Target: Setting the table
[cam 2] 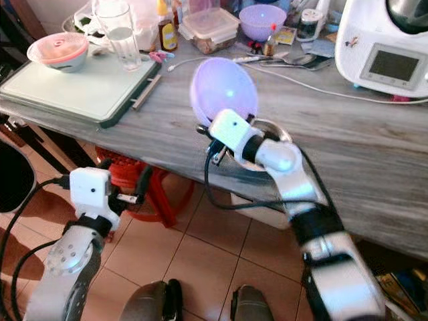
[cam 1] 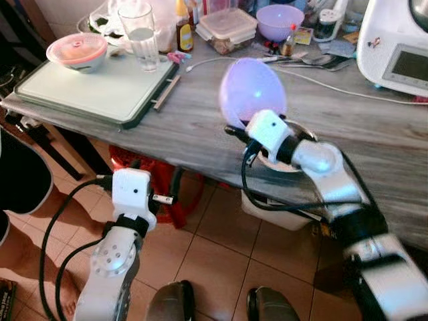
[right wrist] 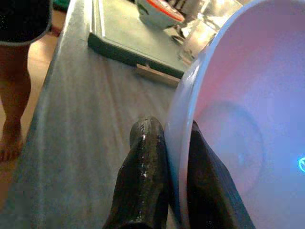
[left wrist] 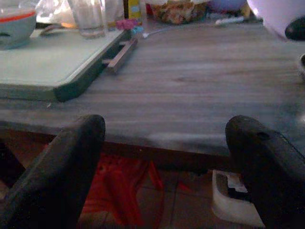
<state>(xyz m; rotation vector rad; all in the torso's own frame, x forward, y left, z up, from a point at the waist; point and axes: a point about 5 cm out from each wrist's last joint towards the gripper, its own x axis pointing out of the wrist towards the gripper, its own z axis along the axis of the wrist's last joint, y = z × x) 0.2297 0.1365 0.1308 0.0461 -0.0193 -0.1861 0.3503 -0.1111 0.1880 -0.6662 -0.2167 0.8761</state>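
Over the bench (cam 1: 200, 127): purple bowl (cam 1: 253, 92), tipped on its side, held up off the wood.
R gripper (right wrist: 167, 157): fingers pinch the bowl's rim, one inside, one outside.
L gripper (left wrist: 167, 157): low, in front of the bench edge, fingers spread wide, holding nothing.
Far left: green tray (cam 1: 93, 93) w/ a glass (cam 1: 142, 37) & a pink-lidded bowl (cam 1: 77, 52).
Back: 2nd purple bowl (cam 1: 279, 20), food box (cam 1: 229, 28), spoons (cam 1: 314, 61).
Far right: white machine (cam 1: 396, 43).
Under the bench: red stool (cam 1: 170, 194).
By the bench end: a person's bare leg (right wrist: 12, 105).
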